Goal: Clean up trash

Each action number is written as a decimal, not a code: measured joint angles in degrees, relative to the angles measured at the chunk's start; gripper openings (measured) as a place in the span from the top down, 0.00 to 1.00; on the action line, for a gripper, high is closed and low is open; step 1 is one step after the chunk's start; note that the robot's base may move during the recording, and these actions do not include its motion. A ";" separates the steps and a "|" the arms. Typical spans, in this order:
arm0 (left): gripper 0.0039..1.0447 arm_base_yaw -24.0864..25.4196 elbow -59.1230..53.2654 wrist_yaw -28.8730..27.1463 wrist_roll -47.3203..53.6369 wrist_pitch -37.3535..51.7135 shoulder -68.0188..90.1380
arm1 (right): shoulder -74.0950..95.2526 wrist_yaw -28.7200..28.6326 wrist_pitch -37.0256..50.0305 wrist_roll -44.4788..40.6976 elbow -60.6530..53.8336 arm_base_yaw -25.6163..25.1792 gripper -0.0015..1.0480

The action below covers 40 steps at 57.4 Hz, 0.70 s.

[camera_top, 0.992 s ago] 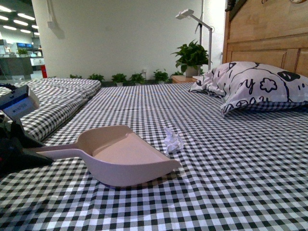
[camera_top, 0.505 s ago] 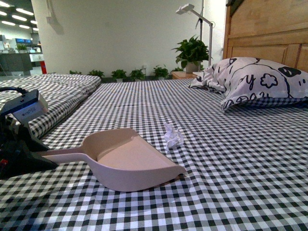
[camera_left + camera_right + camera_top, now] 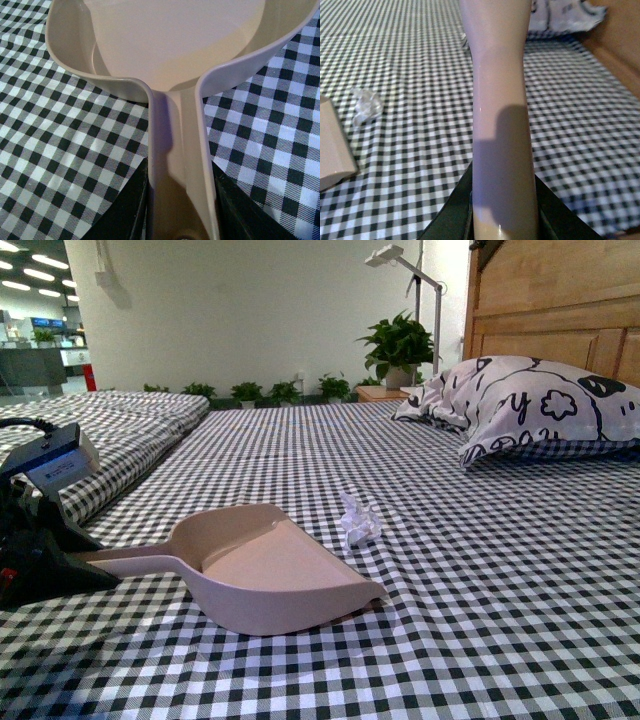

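The trash [image 3: 359, 521] is a small crumpled whitish scrap lying on the checked bedspread, a short way beyond the open mouth of the dustpan [image 3: 265, 570]; it also shows in the right wrist view [image 3: 366, 104]. The pinkish-beige dustpan rests on the bedspread with its handle pointing left into my left gripper [image 3: 55, 562], which is shut on that handle [image 3: 181, 200]. My right gripper [image 3: 502, 220] is shut on the hand brush [image 3: 497, 90]; only the brush's pinkish handle shows, its bristles are out of view. The right arm is not in the front view.
A black-and-white checked bedspread [image 3: 480, 580] covers the bed. A patterned pillow [image 3: 540, 405] lies at the back right against a wooden headboard [image 3: 560, 300]. A second checked bed [image 3: 110, 430] stands to the left. Potted plants [image 3: 398, 345] and a lamp stand behind.
The front view has hardly changed, and the dustpan sits about as far from the trash as a second ago. The trash has not moved.
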 joint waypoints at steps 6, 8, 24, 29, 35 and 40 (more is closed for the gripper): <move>0.73 -0.02 0.00 -0.02 0.04 0.00 0.00 | 12.98 -7.30 0.24 0.09 7.72 -2.34 0.81; 0.73 -0.04 0.00 0.00 0.04 0.00 0.00 | 17.00 -7.89 0.83 -0.50 9.68 -2.54 0.81; 0.73 -0.09 0.00 -0.02 0.07 0.00 0.02 | 46.07 -8.87 -2.97 -11.54 32.72 -3.39 0.81; 0.73 -0.09 0.00 -0.02 0.07 0.00 0.02 | 50.82 -7.32 -3.19 -14.32 36.98 -3.37 0.81; 0.73 -0.09 0.00 -0.02 0.09 0.00 0.02 | 54.23 -5.22 -3.21 -17.99 39.28 -3.08 0.81; 0.73 -0.09 0.00 -0.02 0.11 0.00 0.02 | 56.35 -3.50 -3.21 -21.03 40.15 -2.60 0.81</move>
